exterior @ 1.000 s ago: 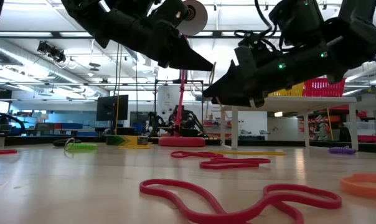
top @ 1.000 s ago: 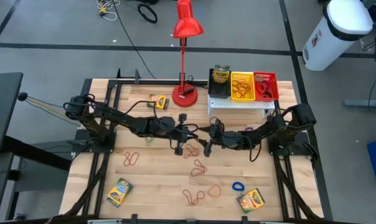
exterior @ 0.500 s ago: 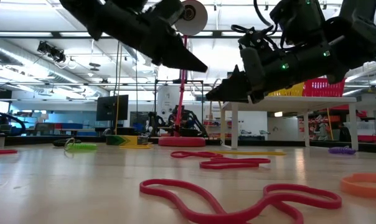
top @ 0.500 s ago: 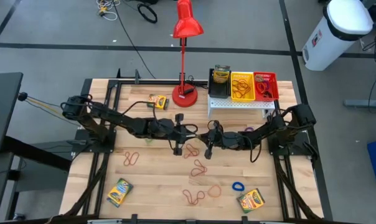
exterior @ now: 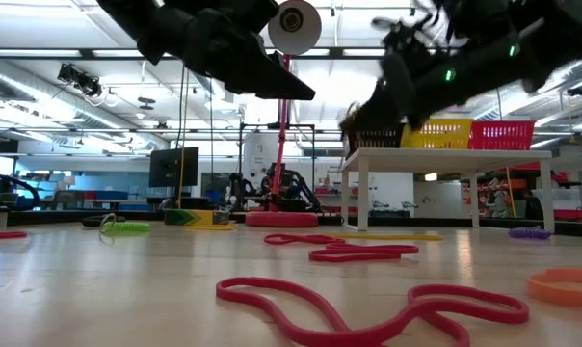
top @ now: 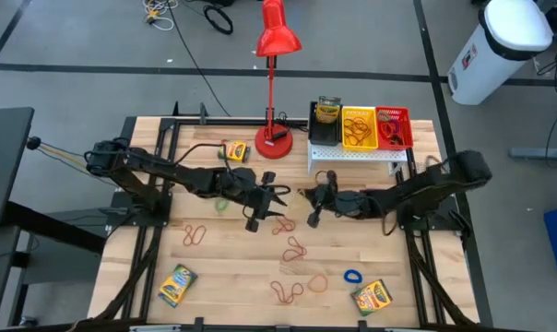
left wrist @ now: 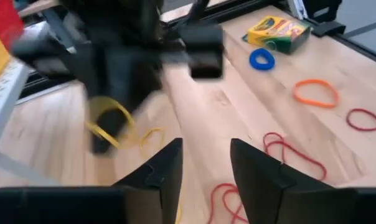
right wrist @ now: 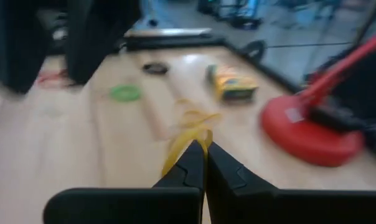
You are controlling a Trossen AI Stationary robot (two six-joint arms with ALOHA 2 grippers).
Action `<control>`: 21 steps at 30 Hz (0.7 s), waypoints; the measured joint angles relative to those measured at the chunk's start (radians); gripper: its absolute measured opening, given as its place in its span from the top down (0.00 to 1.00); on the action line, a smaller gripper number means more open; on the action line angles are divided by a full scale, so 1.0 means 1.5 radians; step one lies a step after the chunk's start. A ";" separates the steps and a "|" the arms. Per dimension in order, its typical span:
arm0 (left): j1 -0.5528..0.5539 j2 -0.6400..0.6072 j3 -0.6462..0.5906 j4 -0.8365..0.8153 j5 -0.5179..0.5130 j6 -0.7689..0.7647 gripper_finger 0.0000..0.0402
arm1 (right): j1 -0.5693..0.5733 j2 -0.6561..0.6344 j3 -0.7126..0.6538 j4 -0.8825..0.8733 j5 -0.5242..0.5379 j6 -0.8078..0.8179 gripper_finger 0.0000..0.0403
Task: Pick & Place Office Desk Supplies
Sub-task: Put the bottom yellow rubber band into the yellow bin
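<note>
Pinching a yellow rubber band (right wrist: 187, 138) between pressed-together fingers, the right hand (top: 313, 205) hangs above mid-tabletop (top: 232, 277); the thin loop could slip free, probably before reaching the yellow bin (top: 359, 128). The left hand (top: 271, 198), fingers spread, sits just beside it, risking collision.

Two dark, near-black jointed arms are seen, built of slim links with bulkier joint housings, and thin black cables are looped along them. Each is ended by a claw of two tapered, wedge-shaped black fingers (left wrist: 160, 177). Small green indicator lights are shown on one arm's wrist housing.
</note>
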 joint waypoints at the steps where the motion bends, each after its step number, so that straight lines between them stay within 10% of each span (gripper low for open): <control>1: 0.004 0.000 0.000 0.003 0.000 -0.001 0.67 | 0.000 -0.036 0.000 -0.028 0.013 -0.003 1.00; 13: 0.089 0.000 -0.197 0.371 -0.026 -0.064 0.84 | -0.112 -0.436 0.090 -0.484 0.183 -0.017 1.00; 21: 0.131 -0.058 -0.267 0.487 -0.025 -0.120 0.85 | -0.369 -0.425 0.153 -0.576 0.029 -0.001 1.00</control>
